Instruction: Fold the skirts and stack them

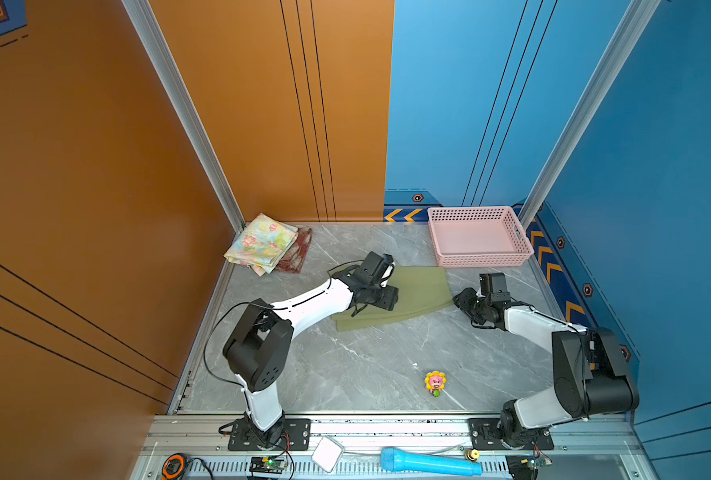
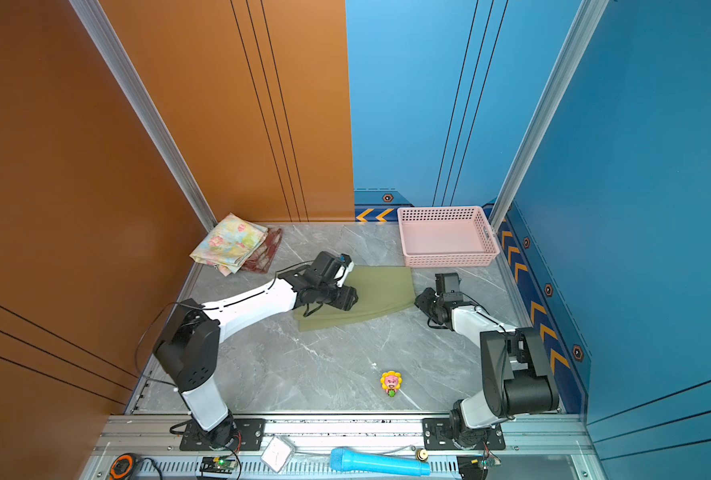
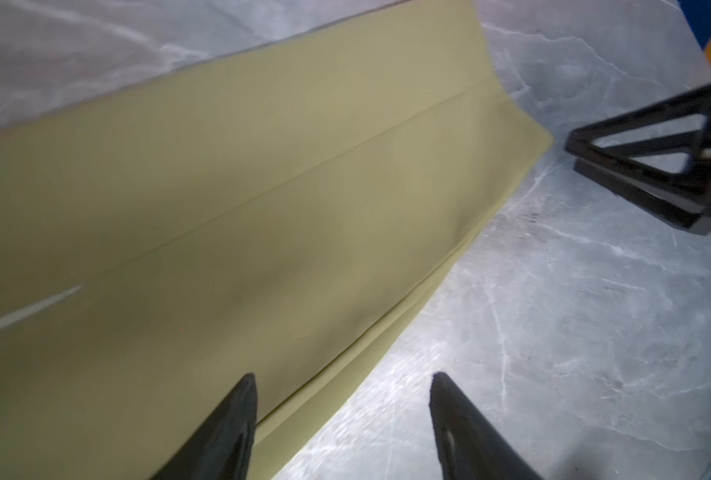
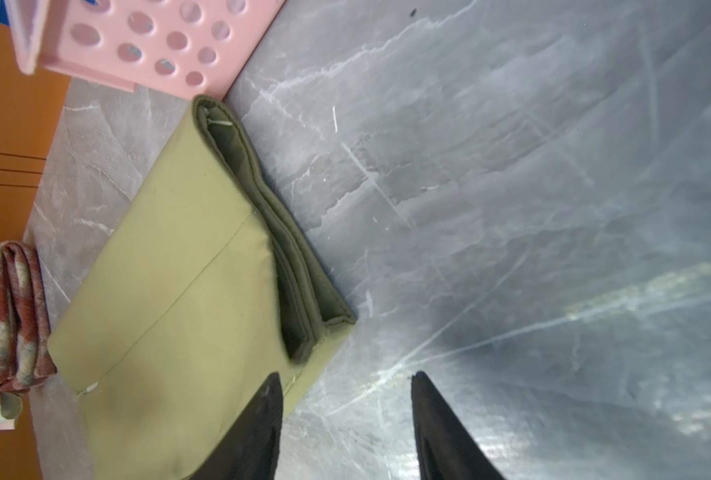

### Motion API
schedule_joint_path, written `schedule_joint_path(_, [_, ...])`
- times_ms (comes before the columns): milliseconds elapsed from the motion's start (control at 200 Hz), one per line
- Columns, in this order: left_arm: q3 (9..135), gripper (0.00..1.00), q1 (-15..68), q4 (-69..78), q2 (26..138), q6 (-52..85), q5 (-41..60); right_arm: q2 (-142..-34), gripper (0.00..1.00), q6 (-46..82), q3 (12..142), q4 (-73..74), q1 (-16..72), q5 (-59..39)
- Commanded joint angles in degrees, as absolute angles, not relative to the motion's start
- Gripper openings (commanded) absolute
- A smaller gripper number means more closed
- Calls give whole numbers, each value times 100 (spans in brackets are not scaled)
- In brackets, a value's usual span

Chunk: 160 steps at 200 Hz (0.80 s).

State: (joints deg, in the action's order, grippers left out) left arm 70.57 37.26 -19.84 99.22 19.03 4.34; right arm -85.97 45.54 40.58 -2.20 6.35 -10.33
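Olive cloth, the folded skirt [image 1: 414, 293], lay flat on the grey marbled worktop [image 1: 366, 365] toward the back, its far corner close to the pink basket [image 1: 482, 261].

The left arm [image 1: 312, 301] rose from its base at the near edge, bent sharply at a raised elbow and ran its white forearm slantwise toward the middle, so that the wrist hung over the skirt's left end. In the left wrist view the left fingers [image 3: 225, 432] stood apart with nothing between them, one above the olive cloth and one above bare worktop, astride the skirt's layered edge. Whether they touched the cloth could not be told.

The right arm [image 1: 528, 322] was folded high at the elbow, with the forearm pointing leftward and the wrist low. The right fingers [image 4: 258, 428] were also spread and empty, just beside the skirt's right corner. One lay over that corner and the other over the stone, next to the stacked hems of the fold.

Well apart from both, in the back left corner, the floral skirt [image 1: 260, 243] sat folded on top of the plaid skirt [image 1: 297, 255].
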Motion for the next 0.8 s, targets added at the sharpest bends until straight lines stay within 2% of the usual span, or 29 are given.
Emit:
schedule_joint_path(0, [6311,68,3374,-1922,9410,2640,153,-8381,51,4148,4379,-713,899,-512])
schedule_joint_path(200, [5168,68,2672,-1907,8707,3190,139,-8123,51,3549,4685,-1023,1633,2])
schedule_joint_path(350, [4796,63,2511,-1917,8429,3336,267,-8140,51,2855,5029,-1049,2413,56])
schedule_joint_path(626, [4041,48,2486,-1747,7943,3530,473,-9006,47,1992,5868,-925,3701,-190])
schedule_joint_path(796, [3730,43,2436,-1453,7990,3621,587,-9655,47,1600,6420,-850,4316,-259])
